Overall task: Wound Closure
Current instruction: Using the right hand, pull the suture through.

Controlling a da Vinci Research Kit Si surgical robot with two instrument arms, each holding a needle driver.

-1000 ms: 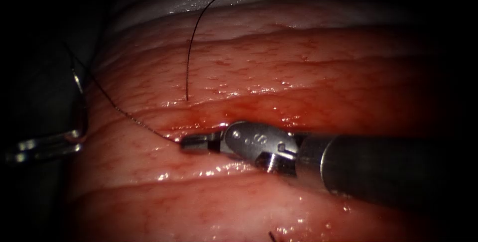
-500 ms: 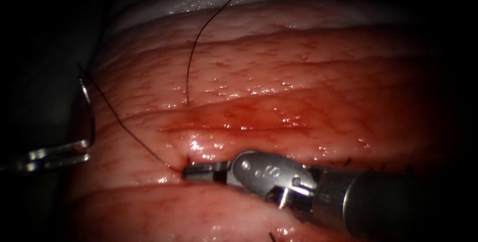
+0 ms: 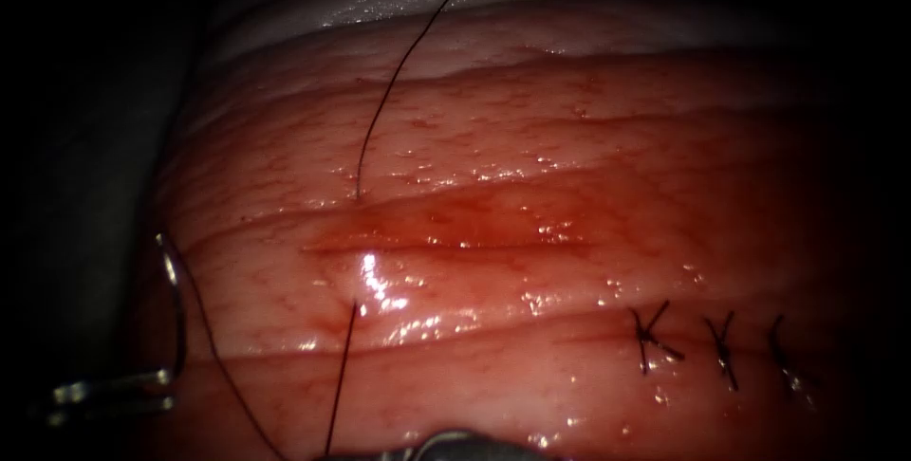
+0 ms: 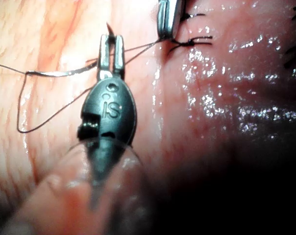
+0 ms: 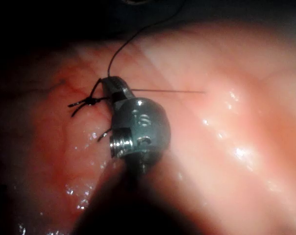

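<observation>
We see L tool clamped on needle end, needle upright, out of tissue, left of cut. R tool grips thread, which runs up into tissue.

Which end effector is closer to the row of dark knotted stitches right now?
Right. The right end effector, holding the thin dark thread, sits below-left of the stitches; the left end effector, gripping the curved steel needle near one end, outside the tissue, is far left.

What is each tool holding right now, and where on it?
Left tool holds the needle near its tip end, clear of the tissue. Right tool holds the thread that exits the tissue.
</observation>
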